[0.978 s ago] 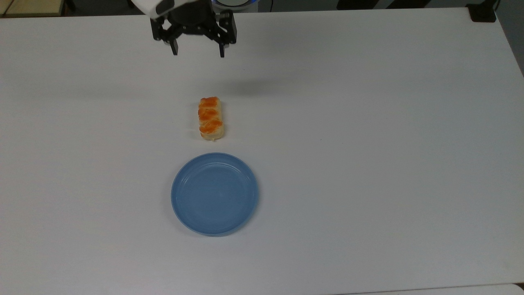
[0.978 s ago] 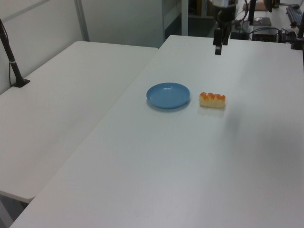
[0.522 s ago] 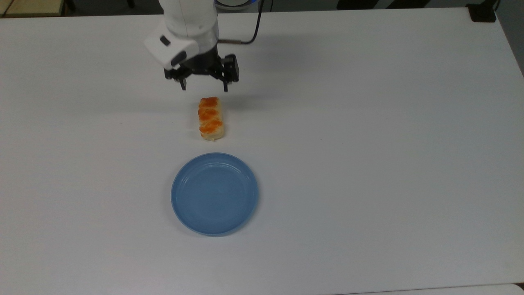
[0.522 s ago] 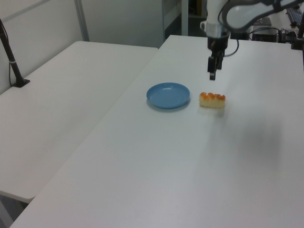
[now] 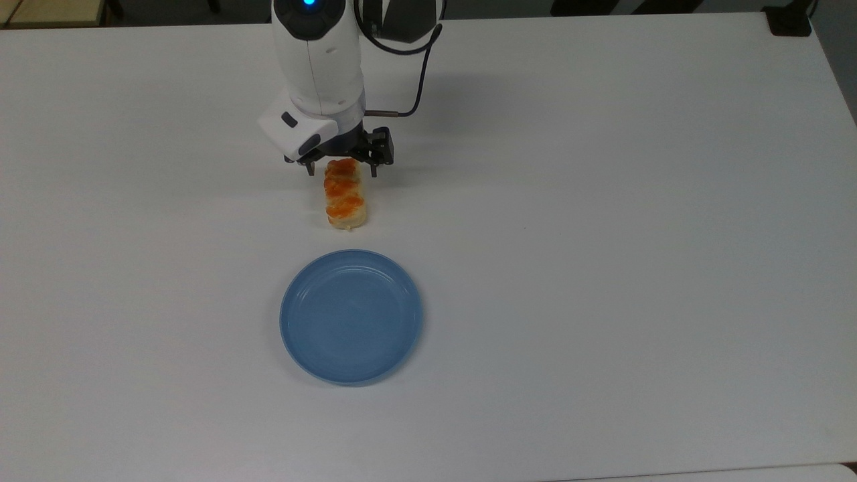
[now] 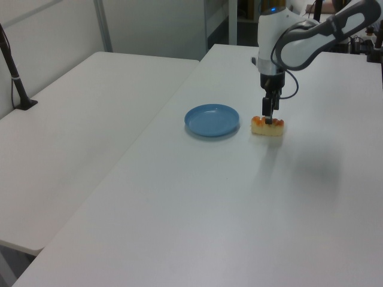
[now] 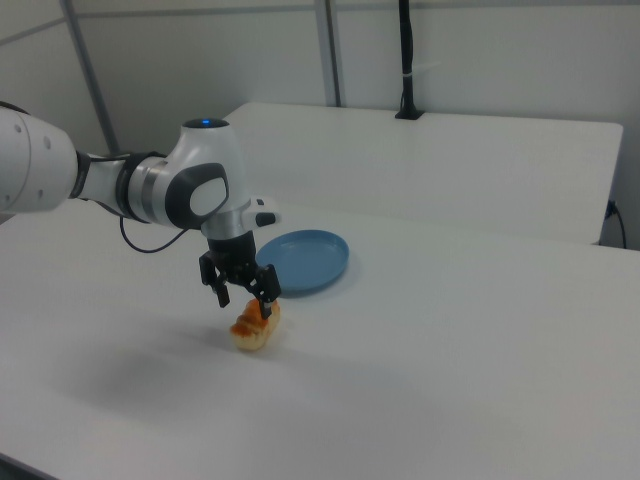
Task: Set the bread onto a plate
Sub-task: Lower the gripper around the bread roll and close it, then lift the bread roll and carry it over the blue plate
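Note:
The bread (image 5: 345, 197), a small braided loaf with an orange glaze, lies on the white table (image 5: 602, 201) just beyond the plate (image 5: 351, 316). The light-blue round plate (image 6: 212, 119) holds nothing. My gripper (image 5: 341, 171) hangs open over the loaf's far end, one finger on each side of it, low near the table. In the left view the gripper (image 6: 268, 119) stands right at the bread (image 6: 268, 127). In the right view the gripper (image 7: 245, 298) straddles the top of the bread (image 7: 254, 327), with the plate (image 7: 301, 262) behind.
A second white table (image 6: 90, 113) stands to the left view's left. A black post (image 6: 12, 72) is clamped at its edge. A dark object (image 5: 790, 20) sits at the top view's upper right table corner.
The arm has come down from the table's far edge toward the bread. The open gripper now straddles the loaf's far end. Bread and plate have not moved.

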`<state>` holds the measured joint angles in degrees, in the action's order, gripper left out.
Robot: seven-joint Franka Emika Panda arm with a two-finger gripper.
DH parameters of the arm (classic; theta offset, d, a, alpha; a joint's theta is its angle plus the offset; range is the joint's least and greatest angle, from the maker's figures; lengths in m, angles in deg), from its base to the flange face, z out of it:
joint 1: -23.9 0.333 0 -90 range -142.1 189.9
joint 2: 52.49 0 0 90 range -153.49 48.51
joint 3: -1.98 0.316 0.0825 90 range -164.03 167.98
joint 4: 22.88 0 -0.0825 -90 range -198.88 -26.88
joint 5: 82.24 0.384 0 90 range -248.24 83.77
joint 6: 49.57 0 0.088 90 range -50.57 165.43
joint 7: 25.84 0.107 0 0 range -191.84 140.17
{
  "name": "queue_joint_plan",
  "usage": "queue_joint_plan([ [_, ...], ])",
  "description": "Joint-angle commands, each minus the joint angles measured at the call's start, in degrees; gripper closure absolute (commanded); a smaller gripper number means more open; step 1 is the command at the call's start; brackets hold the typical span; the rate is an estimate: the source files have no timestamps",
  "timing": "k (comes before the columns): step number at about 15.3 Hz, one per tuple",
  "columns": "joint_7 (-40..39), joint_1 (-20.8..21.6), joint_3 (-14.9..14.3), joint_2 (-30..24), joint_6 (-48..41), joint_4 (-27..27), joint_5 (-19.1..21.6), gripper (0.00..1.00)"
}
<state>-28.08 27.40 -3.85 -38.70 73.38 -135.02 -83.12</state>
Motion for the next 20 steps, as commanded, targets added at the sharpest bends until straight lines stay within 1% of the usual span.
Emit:
queue_joint_plan([
  [1,-1.10,1.52,-0.41,0.88,2.90,-1.59,-1.84,0.00],
  [9,-1.10,1.34,-0.41,4.14,6.77,-1.16,-2.98,0.00],
  [10,-1.10,1.34,-0.41,4.40,6.77,-1.07,-3.16,0.05],
  [13,-1.18,1.25,-0.41,4.32,6.77,-1.07,-3.60,0.27],
  [15,-1.27,1.25,-0.41,4.31,6.77,-1.07,-3.69,0.44],
  [16,-1.71,1.25,-0.41,4.31,6.69,-0.98,-3.69,0.50],
  [17,-1.71,1.25,-0.41,4.23,6.69,-0.98,-3.69,0.54],
  [20,-1.80,1.25,-0.50,3.70,6.16,-0.72,-3.69,0.55],
])
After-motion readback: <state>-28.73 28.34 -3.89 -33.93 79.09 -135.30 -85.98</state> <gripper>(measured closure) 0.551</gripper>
